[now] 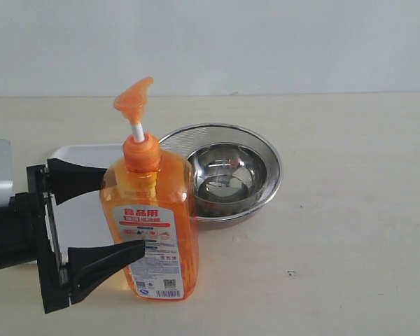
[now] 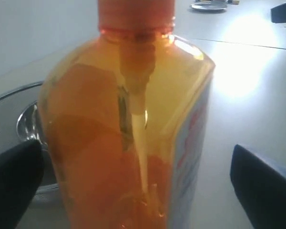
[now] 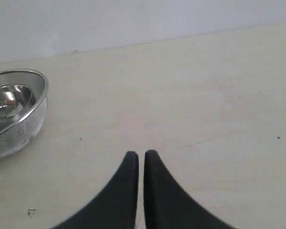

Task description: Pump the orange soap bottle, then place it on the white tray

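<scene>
Exterior view: left gripper point(image 1: 124, 210) spread around orange bottle point(image 1: 161, 203), strainer point(image 1: 224, 131) behind; right gripper point(image 3: 140, 155) closed

The orange soap bottle point(image 1: 150, 224) point(image 2: 128, 143) is standing upright. Its translucent orange body is showing liquid and a pale dip tube inside, and its white-and-orange printed label is facing the exterior view. Its orange pump head is sitting raised on a bare white stem. The white tray point(image 1: 77, 148) is lying flat, showing a rounded corner and a low rim. The bottle is standing in front of the tray's right end and is hiding that end.
</scene>
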`<act>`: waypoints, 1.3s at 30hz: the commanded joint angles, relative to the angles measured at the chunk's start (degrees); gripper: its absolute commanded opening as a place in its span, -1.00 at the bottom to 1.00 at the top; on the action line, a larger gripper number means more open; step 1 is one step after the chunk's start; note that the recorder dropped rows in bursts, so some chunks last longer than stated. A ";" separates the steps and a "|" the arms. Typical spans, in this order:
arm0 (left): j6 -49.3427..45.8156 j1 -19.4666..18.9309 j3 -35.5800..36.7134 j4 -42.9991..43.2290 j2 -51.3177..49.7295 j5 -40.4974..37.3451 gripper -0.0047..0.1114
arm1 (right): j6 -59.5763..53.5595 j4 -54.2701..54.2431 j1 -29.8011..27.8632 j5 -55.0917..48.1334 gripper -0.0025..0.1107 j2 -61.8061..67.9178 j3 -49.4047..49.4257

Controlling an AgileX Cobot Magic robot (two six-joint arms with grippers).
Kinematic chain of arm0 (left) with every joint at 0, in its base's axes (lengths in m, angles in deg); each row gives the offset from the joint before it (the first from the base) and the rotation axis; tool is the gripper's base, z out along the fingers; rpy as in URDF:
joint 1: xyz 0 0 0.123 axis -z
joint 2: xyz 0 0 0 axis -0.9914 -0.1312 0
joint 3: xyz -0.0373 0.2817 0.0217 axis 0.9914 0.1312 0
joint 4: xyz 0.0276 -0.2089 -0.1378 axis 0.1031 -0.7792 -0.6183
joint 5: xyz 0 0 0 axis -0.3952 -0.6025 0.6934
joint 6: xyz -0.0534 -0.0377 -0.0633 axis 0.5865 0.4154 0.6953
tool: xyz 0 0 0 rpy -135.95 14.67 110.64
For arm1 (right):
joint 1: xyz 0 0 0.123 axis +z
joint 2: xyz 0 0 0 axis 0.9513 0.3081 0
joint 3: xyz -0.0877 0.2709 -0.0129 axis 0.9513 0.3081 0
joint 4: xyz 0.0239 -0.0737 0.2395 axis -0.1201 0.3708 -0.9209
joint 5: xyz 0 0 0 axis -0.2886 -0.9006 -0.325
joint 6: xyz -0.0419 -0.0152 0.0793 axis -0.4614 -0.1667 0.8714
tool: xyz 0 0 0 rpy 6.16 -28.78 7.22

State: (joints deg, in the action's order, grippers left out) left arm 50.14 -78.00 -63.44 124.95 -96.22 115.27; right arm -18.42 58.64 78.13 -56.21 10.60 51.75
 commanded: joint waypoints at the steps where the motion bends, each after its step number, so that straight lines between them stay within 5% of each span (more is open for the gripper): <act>1: 0.26 0.18 -0.47 1.89 -0.52 0.82 0.98 | -0.36 -0.04 -0.27 0.57 -0.96 -0.23 -0.06; 8: 1.02 0.18 -0.56 2.87 -0.53 0.82 0.93 | -0.36 -0.04 -0.27 0.57 -0.96 -0.23 -0.06; 19: 4.80 0.22 -0.56 4.34 -0.53 0.82 0.11 | -0.36 -0.04 -0.27 0.57 -0.96 -0.23 -0.06; 25: 4.10 0.22 -0.56 7.45 0.48 0.82 0.16 | -0.36 -0.04 -0.27 0.57 -0.96 -0.23 -0.06; 30: 10.40 0.22 -0.56 10.46 2.93 0.82 0.63 | -0.36 -0.04 -0.27 0.29 -0.96 -0.23 -0.06; 39: 6.73 0.22 -0.56 3.64 4.44 0.82 0.64 | -0.36 -0.04 -0.27 0.29 -0.96 -0.23 -0.06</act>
State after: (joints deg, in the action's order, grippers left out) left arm 57.37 -78.00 -63.83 128.86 -92.15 115.50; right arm -18.42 58.64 78.13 -56.21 10.60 51.75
